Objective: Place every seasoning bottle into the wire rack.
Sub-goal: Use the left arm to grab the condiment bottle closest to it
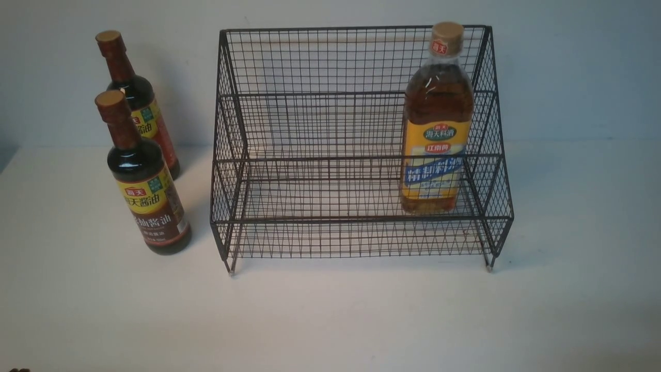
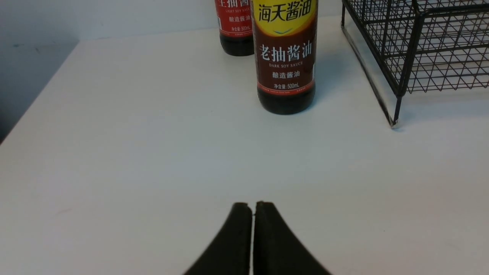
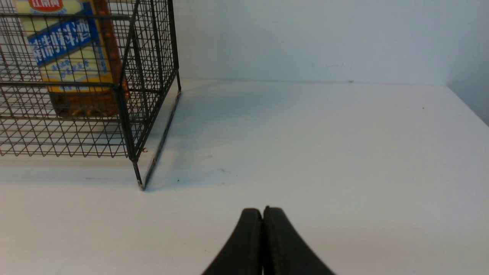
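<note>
The black wire rack [image 1: 356,62] stands mid-table. Inside it, on the lower tier at the right end, an amber-liquid bottle [image 1: 436,124] with a yellow-blue label stands upright; the right wrist view shows that bottle [image 3: 72,57] through the mesh. Two slim dark soy-sauce bottles stand upright on the table left of the rack: the nearer one [image 1: 144,181] and the farther one [image 1: 137,98]. My left gripper [image 2: 253,204] is shut and empty, short of the nearer soy bottle [image 2: 285,57]. My right gripper [image 3: 263,210] is shut and empty, near the rack's right front foot [image 3: 140,183].
A white table [image 1: 330,310] carries everything, with a pale wall close behind. The table's left edge [image 2: 38,91] shows in the left wrist view and its right edge [image 3: 468,103] in the right wrist view. Only the tip of my left gripper shows in the front view, at the bottom left corner.
</note>
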